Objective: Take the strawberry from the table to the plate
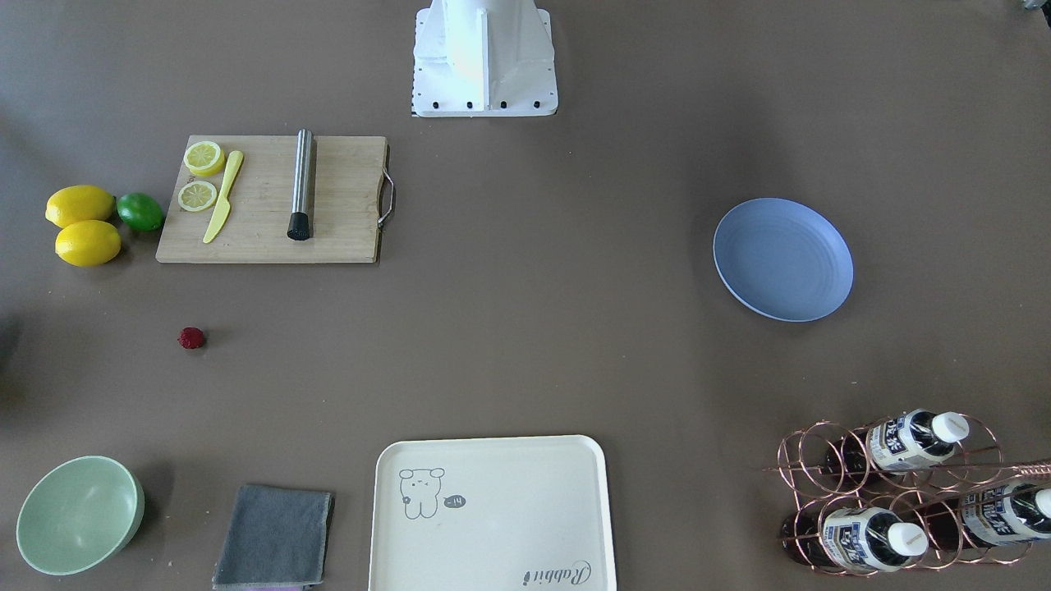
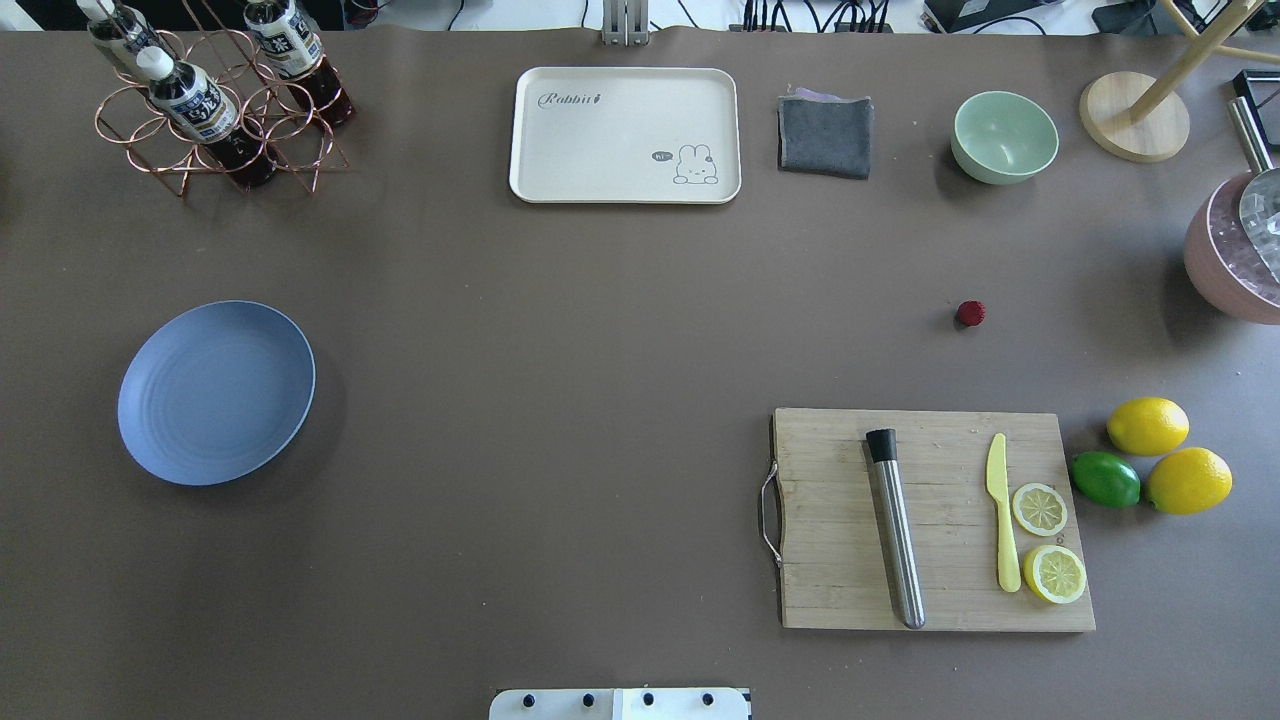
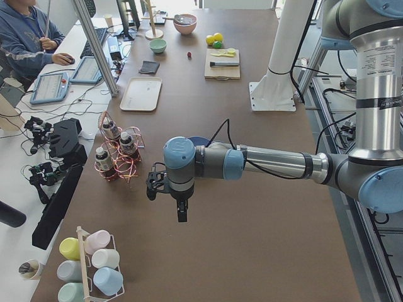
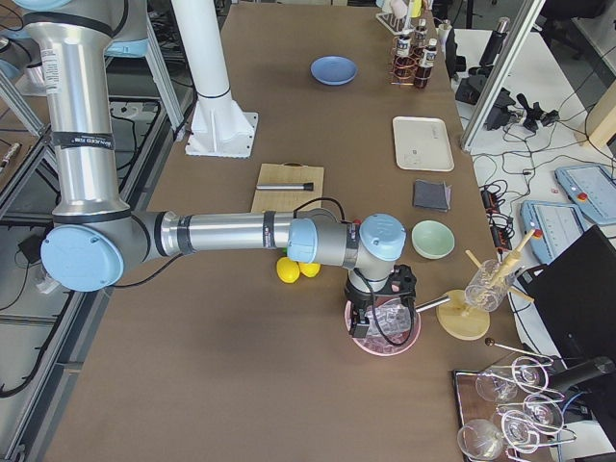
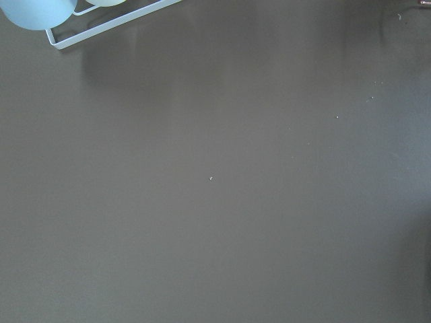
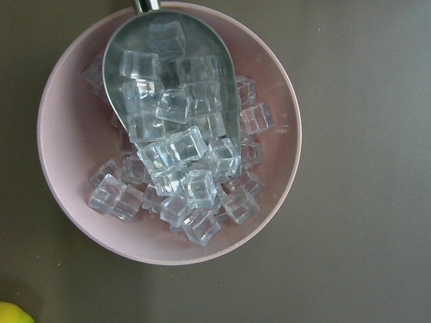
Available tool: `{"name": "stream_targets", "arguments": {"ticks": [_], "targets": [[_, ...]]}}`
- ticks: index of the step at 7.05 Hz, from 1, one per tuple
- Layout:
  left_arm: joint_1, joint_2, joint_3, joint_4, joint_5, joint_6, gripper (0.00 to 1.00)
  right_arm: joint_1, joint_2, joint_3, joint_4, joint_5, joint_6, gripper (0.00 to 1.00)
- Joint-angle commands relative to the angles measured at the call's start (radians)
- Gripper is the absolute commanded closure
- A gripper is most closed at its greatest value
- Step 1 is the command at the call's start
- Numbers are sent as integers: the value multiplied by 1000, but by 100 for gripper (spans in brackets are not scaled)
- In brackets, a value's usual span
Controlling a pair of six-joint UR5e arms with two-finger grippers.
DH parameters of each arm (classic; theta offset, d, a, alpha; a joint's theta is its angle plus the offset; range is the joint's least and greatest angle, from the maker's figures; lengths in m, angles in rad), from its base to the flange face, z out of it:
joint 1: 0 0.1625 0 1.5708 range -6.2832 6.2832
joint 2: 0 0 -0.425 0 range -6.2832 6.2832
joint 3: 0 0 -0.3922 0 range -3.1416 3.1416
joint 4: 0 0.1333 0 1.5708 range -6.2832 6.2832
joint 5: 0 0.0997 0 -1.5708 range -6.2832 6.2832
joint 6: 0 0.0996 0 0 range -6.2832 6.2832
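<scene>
Strawberry [image 1: 190, 337] well apart from both jaws

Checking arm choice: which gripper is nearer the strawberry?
Right. The right gripper hangs over the pink ice bowl, near the strawberry; the left gripper is at the opposite end, past the bottle rack.

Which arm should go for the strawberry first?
Right. The strawberry lies on the robot's right half of the table, and the right pincer hangs over the ice bowl at that end. The left pincer is at the opposite end, past the bottle rack.
</scene>
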Motion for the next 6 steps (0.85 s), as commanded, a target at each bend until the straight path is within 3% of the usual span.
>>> {"name": "stream_targets", "arguments": {"ticks": [1,6], "targets": [[0,0,-1,0,0,0,0,1,-3,-9,30,0,1,0],[5,0,-24,0,5,3,0,-1,-2,-9,32,2,1,0]]}}
